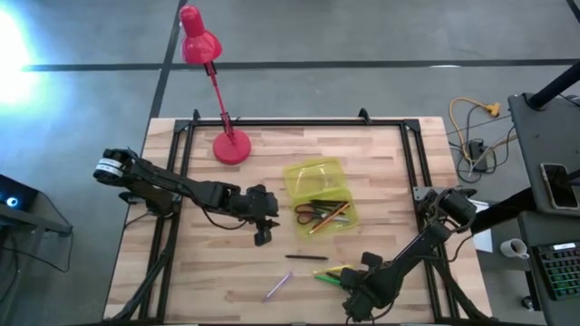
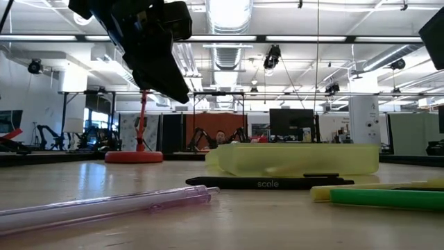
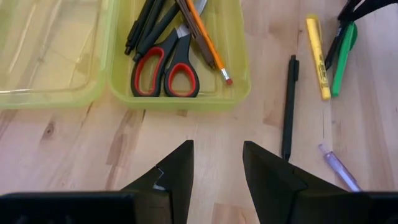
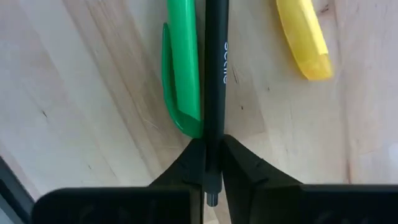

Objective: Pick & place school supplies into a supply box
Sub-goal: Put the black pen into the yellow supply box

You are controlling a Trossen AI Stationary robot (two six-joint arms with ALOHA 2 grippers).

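The supply box point(image 1: 326, 215) stands open at mid-table, its lid point(image 1: 311, 175) lying flat beside it. Inside the box point(image 3: 180, 93) lie red-handled scissors point(image 3: 165, 68), black pens and a pencil. A black pen point(image 3: 289, 99), a purple pen point(image 1: 278, 286), a yellow highlighter point(image 4: 303, 37) and a green pen point(image 4: 183, 74) rest flat on the wood. My left gripper point(image 3: 217, 155) hovers open, just left of the box and above the table point(image 1: 263, 231). My right gripper point(image 4: 211, 155), near the table's near edge point(image 1: 352, 282), is shut on a second black pen. My right gripper pinches the second black pen near one end point(image 4: 212, 134) between its two fingers. The pen's small tip point(image 4: 211, 199) pokes back behind the fingertips. The rest runs straight forward, right beside the green pen. Whether it is lifted off the wood I cannot tell.
A red desk lamp point(image 1: 231, 145) stands on its round base at the table's far left part, its head reaching beyond the far edge. Black frame rails point(image 1: 186, 149) line the table's sides. Bare wood lies left of the box and along the near left.
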